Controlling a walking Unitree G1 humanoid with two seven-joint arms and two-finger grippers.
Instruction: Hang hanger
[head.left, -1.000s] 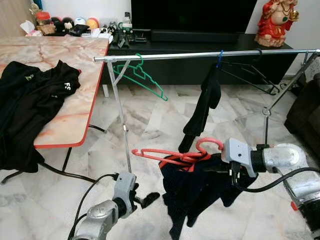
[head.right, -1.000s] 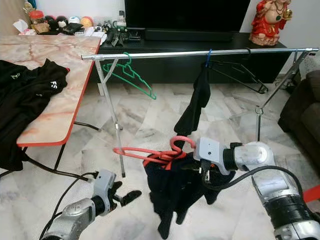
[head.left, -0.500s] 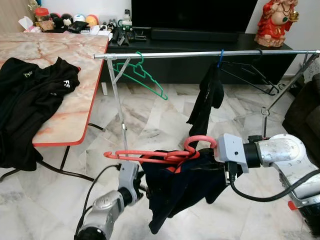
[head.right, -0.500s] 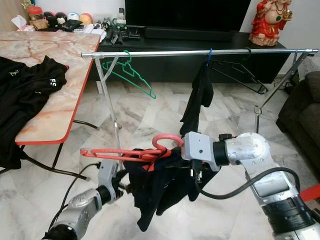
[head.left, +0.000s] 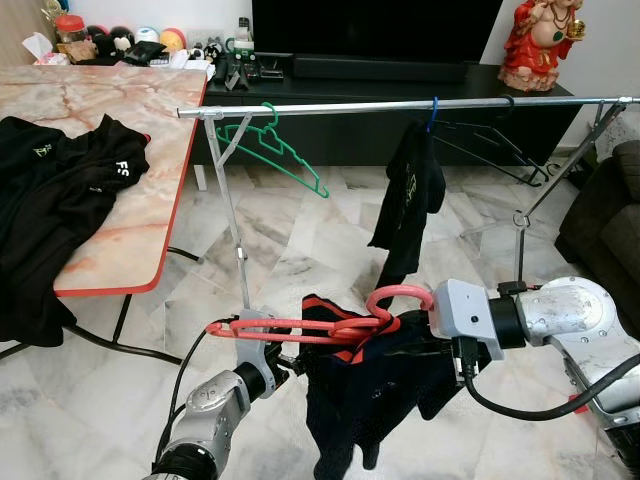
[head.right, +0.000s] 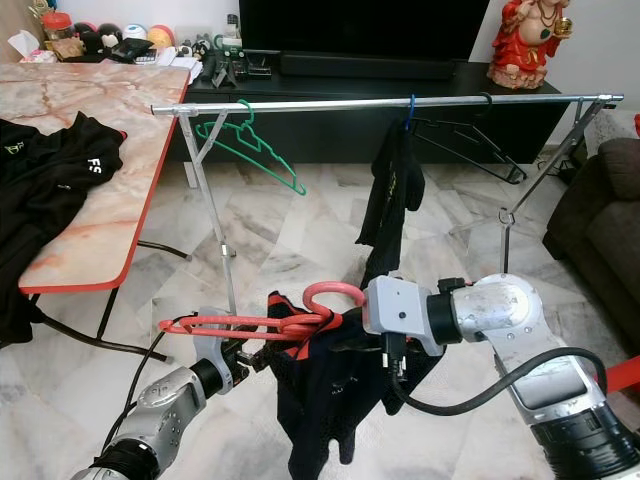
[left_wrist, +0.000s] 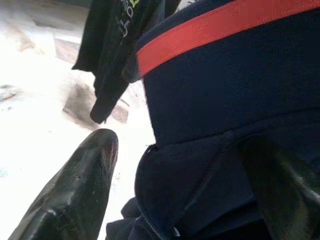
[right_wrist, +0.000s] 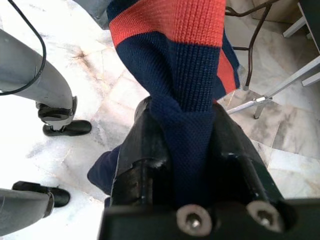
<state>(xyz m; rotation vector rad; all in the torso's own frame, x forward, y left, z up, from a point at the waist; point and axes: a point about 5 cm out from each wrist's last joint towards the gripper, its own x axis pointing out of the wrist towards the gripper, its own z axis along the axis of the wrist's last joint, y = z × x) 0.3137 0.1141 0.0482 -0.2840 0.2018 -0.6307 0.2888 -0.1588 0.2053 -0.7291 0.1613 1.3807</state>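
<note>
Marble floor (head.left: 300, 250) spreads under a far rail (head.left: 400, 106) carrying 3 hangers. Right tool (right_wrist: 187, 150) is clamped on the garment (head.left: 370, 390) draped over the red hanger (head.left: 320, 326), near and low; left tool (left_wrist: 175, 190) is open beside it. Hanging remains undone.

red hanger (head.left: 300, 327), navy red-banded garment (head.left: 370, 390)

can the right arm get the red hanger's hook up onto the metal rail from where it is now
Probably yes. The right end effector is shut on the navy garment draped on the red hanger. The metal rail has a bare stretch between the green hanger and the hung black shirt, though it sits well above.
</note>
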